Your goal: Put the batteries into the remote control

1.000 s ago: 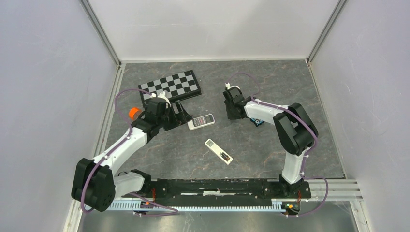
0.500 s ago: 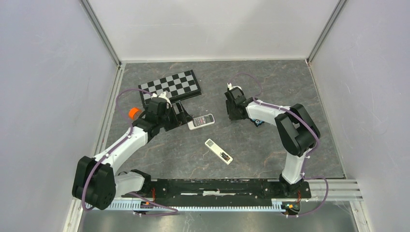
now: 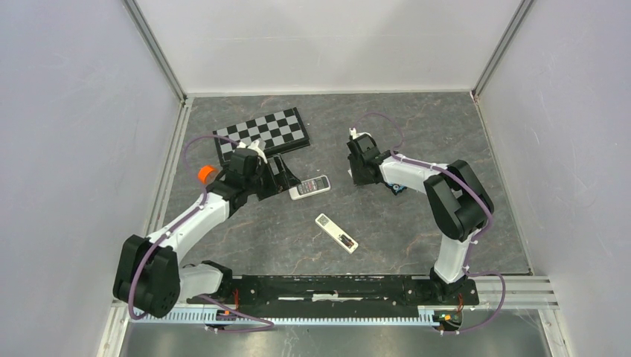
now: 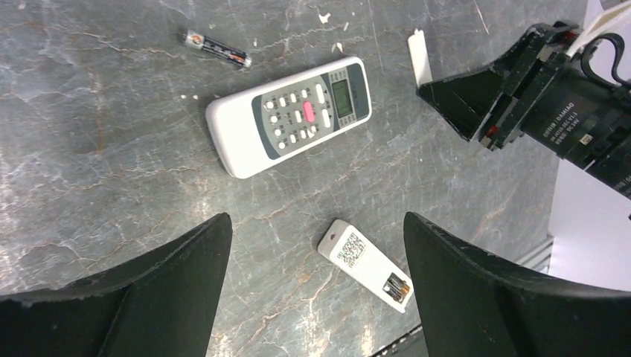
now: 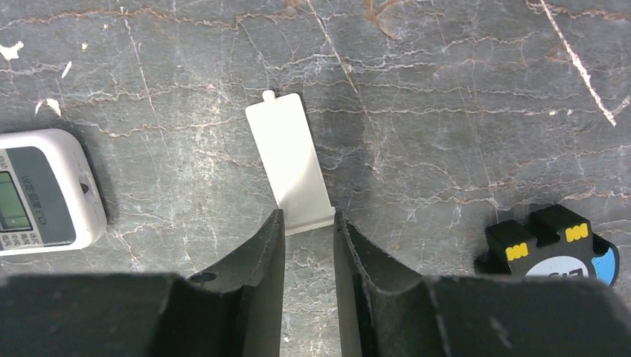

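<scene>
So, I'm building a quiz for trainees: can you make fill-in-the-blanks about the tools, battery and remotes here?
The left tool is ___ and holds nothing. The right tool clamps the battery cover, coloured ___. The loose battery lies near the buttoned remote, which faces ___.
Missing: open; white; up.

Remote control (image 4: 366, 264) — smooth white plastic; table (image 4: 111, 163) — matt stone.
</scene>
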Robot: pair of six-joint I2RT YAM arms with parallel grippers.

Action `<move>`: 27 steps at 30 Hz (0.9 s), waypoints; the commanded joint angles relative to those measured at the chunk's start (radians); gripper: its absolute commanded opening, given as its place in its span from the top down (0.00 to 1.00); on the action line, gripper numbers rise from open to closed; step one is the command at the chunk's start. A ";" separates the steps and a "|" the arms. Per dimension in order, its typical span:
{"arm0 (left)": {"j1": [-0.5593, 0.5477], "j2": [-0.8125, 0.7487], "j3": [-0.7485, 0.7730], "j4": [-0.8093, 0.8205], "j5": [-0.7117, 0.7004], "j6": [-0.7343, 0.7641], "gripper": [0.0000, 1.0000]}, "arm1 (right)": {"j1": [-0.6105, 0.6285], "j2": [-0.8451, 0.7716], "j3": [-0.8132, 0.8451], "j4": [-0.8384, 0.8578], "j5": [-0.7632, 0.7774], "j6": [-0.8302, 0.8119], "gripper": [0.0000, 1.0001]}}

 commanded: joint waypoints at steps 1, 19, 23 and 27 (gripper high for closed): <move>0.003 0.024 0.036 0.078 0.079 -0.014 0.10 | -0.004 -0.019 -0.027 -0.065 -0.050 -0.039 0.69; -0.064 0.139 0.044 0.182 0.159 -0.086 0.12 | 0.005 -0.184 -0.120 -0.174 -0.132 -0.126 0.59; -0.066 0.143 0.042 0.182 0.154 -0.083 0.12 | 0.014 -0.160 -0.098 -0.188 -0.111 -0.164 0.50; -0.065 0.141 0.041 0.177 0.150 -0.080 0.12 | 0.030 -0.130 -0.062 -0.198 -0.086 -0.204 0.45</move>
